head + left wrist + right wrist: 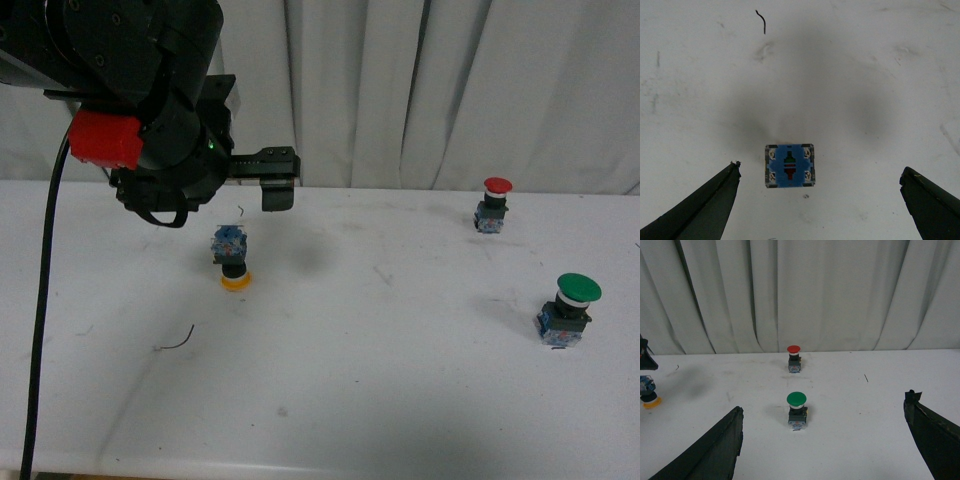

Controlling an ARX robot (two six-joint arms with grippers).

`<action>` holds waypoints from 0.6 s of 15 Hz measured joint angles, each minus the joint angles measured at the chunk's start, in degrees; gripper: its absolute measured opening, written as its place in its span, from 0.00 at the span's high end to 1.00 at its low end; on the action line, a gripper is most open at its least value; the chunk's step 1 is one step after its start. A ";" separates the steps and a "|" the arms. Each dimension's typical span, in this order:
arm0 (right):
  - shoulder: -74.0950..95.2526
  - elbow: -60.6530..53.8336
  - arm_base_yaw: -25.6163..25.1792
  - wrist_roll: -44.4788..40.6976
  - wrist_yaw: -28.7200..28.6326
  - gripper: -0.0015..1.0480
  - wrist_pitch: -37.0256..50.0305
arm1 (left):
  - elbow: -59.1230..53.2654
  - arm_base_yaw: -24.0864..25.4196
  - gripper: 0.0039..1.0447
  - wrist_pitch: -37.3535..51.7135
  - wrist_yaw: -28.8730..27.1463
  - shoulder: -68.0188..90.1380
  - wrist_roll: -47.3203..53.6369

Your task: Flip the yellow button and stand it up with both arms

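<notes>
Yellow button (231, 262) stands cap-down, blue base up, perhaps slightly tilted, right beneath the left gripper (820, 169), claws spread wide; right gripper (825, 401) likewise spread.

White table (400, 400) — pleated pale curtain (450, 90)

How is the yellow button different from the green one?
The yellow button is upside down, cap on the table, blue base up; the green button stands upright, cap on top. The yellow button sits below the open left pincer; the green button has nothing above it. The green button's cap looks wider than the yellow button's. Both have blue bases.
</notes>
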 joint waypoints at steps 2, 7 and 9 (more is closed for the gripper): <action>0.00 0.00 0.00 0.00 0.00 0.06 0.02 | 0.17 0.09 0.06 -0.52 0.09 1.33 0.46; 0.00 0.00 0.00 -0.02 0.00 0.06 0.02 | 4.33 0.13 0.06 -0.57 -1.29 8.02 -0.02; 0.00 0.00 0.00 0.00 0.00 0.06 0.02 | 4.59 0.26 0.06 -0.68 -1.84 9.38 0.02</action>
